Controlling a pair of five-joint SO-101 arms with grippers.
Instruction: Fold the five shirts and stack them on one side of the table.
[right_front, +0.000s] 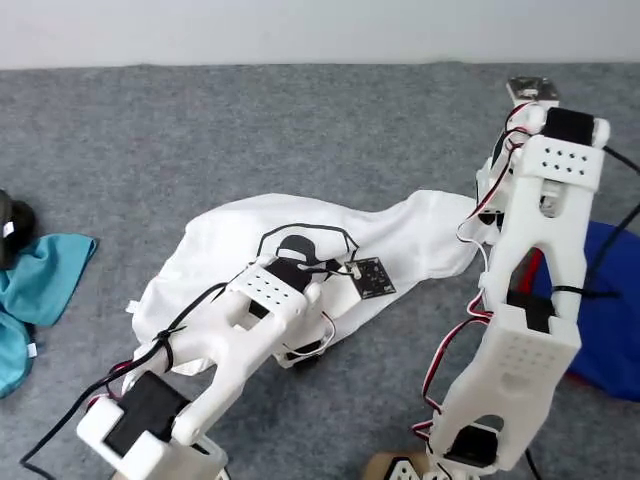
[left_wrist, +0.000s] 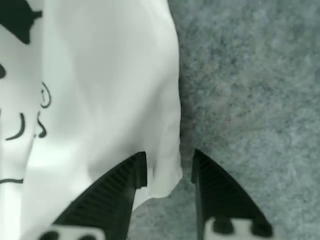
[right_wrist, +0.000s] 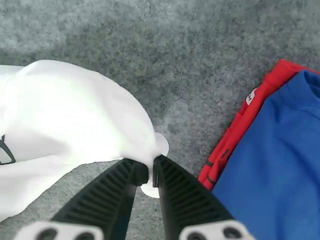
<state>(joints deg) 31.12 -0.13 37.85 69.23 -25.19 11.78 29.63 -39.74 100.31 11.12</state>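
- Right jaws, close under their own wrist camera, are pinched together on a rounded edge of the white shirt (right_wrist: 65, 110). A small flap of the cloth pokes out past their tips.
- Left jaws stand apart and grip nothing. One black finger (left_wrist: 112, 192) lies over the hem of the white shirt and the other hangs above the bare grey counter (left_wrist: 250, 75), so the edge of the shirt runs between the two.
- Beside the left jaws, thin black line print (left_wrist: 20, 127) marks the white cloth.
- From the high view, the white shirt lies crumpled across the middle of the counter, drawn out sideways. The left arm (right_front: 250, 320) stretches over its near half, and the right arm (right_front: 530, 340) rises at its right-hand end.
- Near the right jaws, with a strip of counter between it and the white shirt, a blue shirt (right_wrist: 280, 150) lies on top of a red shirt (right_wrist: 232, 135). The red one shows as a band along the blue one's side facing the white shirt.
- In the high view the blue shirt sits at the right edge of the counter, partly behind the right arm.
- At the left edge of the counter, well apart from the white shirt, a teal shirt (right_front: 45, 275) lies bunched. A dark thing (right_front: 10, 225) touches it at the frame's edge; what it is cannot be told.
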